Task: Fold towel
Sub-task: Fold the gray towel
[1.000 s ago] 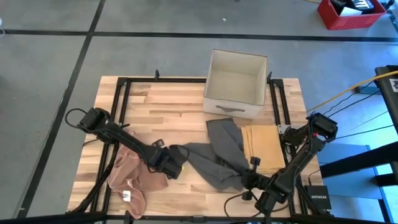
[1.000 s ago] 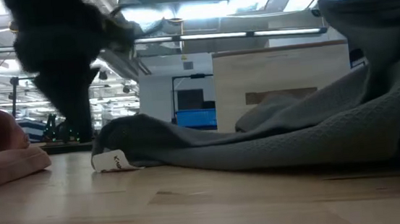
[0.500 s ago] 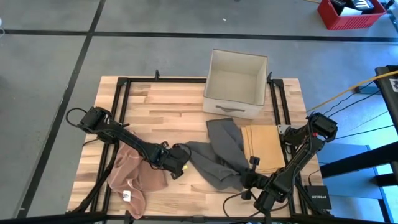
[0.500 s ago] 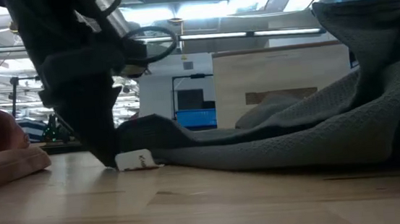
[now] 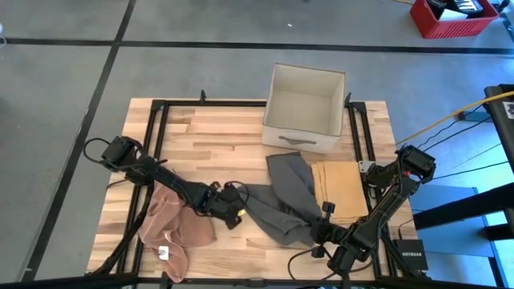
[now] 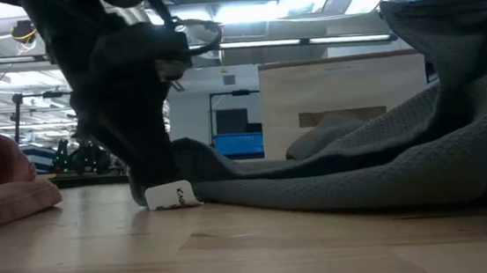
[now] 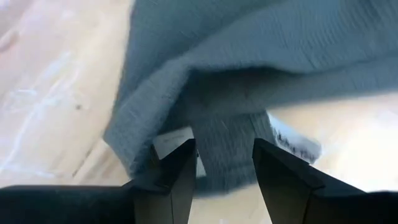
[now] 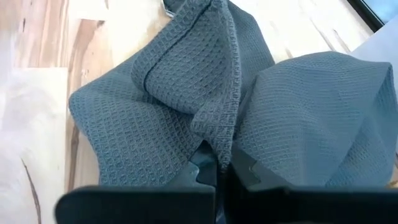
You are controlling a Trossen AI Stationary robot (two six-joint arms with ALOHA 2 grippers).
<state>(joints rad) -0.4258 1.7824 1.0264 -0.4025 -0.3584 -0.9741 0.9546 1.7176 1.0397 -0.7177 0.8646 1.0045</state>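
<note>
A grey waffle towel lies crumpled at the table's middle, its left corner with a white label resting on the wood. My left gripper is down at that corner, open, with the corner between its fingers. My right gripper is at the towel's near-right part, shut on it. In the low view the towel rises to a peak on that side. My left gripper stands astride the towel's left corner, beside the label. Its fingers slant down from the table's left. A strip of cloth fills the gap between them, and the corner lies on the table. My right gripper pinches a folded, hemmed edge of the towel between its two fingers. That part is lifted off the table. The cloth slopes down slack to the wood toward the left corner.
A pink towel lies heaped near the table's left near corner, under my left arm. A folded tan towel lies right of the grey one. A white open box stands at the far edge. Black rails frame the tabletop.
My left gripper has moved toward the table's right and down onto the grey towel's left corner. The labelled corner has slid a little to the right along the wood with it. The rest of the towel and my right gripper have stayed put.
</note>
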